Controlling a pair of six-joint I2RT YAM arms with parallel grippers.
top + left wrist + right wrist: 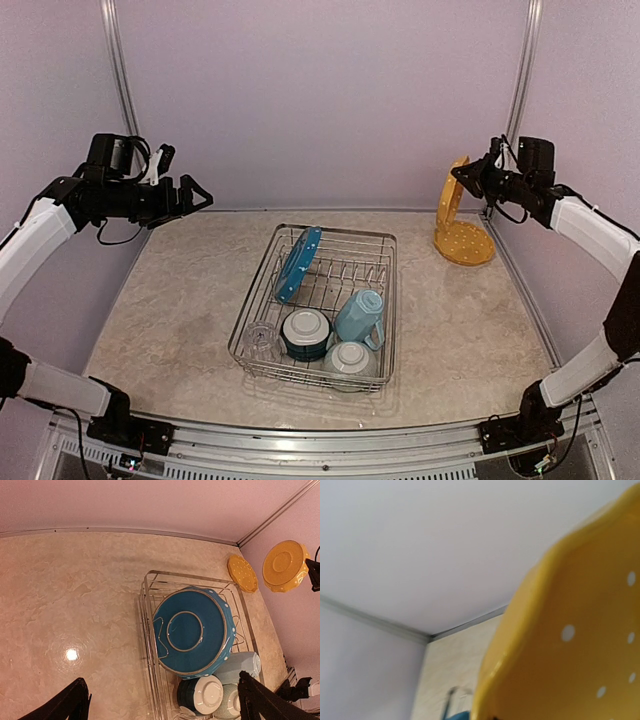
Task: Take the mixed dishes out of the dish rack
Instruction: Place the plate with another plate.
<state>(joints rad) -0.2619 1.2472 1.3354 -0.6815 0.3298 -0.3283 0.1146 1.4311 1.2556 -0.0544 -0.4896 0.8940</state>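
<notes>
The dish rack point(352, 262) stands mid-table. In it a blue plate point(298, 264) stands on edge at the back left. A light blue mug point(360, 315), a clear glass point(262, 340) and two bowls point(306, 333) point(350, 360) sit at the front. One yellow plate point(465, 243) lies flat at the back right. My right gripper point(463, 177) is shut on the second yellow plate point(455, 197) and holds it on edge above the flat one; it fills the right part of the right wrist view point(570, 655). My left gripper point(185, 180) is open and empty, high at the left, its dark fingertips point(67, 705) wide apart.
The left wrist view looks down on the blue plate point(192, 630), the rack's rim point(146, 625), the mug point(240, 667) and two bowls point(207, 694). Purple walls close the back and sides. Bare marble-patterned tabletop point(180, 300) lies left of the rack.
</notes>
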